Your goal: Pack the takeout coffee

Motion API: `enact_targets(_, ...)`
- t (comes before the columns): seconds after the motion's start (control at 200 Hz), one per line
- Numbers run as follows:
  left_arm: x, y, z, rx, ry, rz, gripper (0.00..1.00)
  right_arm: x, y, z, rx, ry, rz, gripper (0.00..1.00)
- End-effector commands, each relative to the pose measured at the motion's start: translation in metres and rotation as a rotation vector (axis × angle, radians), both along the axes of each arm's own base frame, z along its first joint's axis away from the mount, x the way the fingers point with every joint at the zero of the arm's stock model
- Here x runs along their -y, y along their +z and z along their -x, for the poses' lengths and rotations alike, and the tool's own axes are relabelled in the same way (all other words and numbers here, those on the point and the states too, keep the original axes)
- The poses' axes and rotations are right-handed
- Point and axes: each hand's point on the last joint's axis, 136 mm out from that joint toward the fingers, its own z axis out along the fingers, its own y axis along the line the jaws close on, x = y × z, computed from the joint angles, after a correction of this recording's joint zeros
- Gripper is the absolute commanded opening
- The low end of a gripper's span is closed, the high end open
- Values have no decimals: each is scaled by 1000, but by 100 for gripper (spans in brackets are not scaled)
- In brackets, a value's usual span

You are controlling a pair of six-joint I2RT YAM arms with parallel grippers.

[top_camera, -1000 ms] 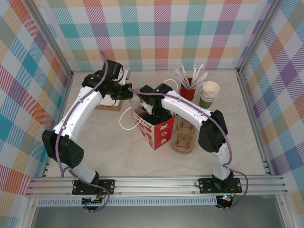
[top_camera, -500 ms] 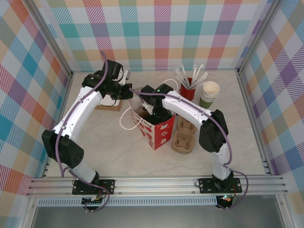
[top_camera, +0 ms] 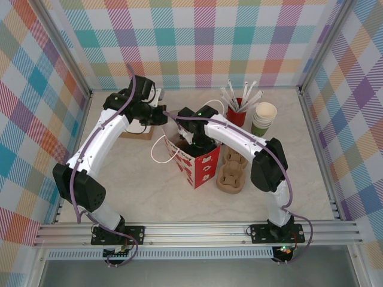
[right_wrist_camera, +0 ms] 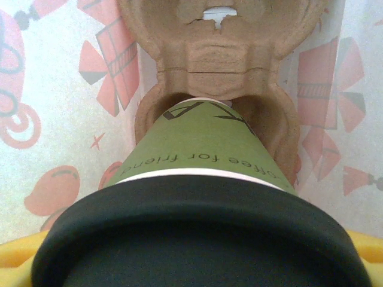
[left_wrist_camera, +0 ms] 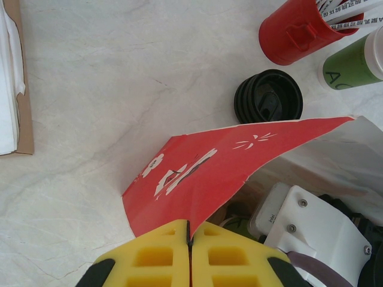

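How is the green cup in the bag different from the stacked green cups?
The takeout coffee wears a black lid; the stacked cups are open on top. It sits in a cardboard carrier inside the red bag; the stack stands on the table. Both are green.

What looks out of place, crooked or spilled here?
Nothing spilled or damaged. The bag looks askew: the left gripper pinches its rim, bending it. A stack of lids stands on the table beside it. The cup stands in a carrier pocket.
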Motion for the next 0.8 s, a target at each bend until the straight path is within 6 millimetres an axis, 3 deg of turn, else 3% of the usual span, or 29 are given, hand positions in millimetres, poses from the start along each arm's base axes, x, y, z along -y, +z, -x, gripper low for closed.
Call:
enact_targets(0.0, 6, -2, 2, -12, -13, 5, 6, 7, -22, 0, -15, 4, 60, 79)
enact_targets(0.22, 6, -3, 1, -13, -11, 0, 6, 12, -20, -1, -9, 0, 86, 79)
enact_targets(0.54, 6, -3, 1, -11, -11, 2, 6, 11, 6, 2, 3, -5, 47, 79)
enact_targets(0.795, 6, -2, 1, -10, -11, 1, 6, 12, 11, 5, -8, -8, 51, 79)
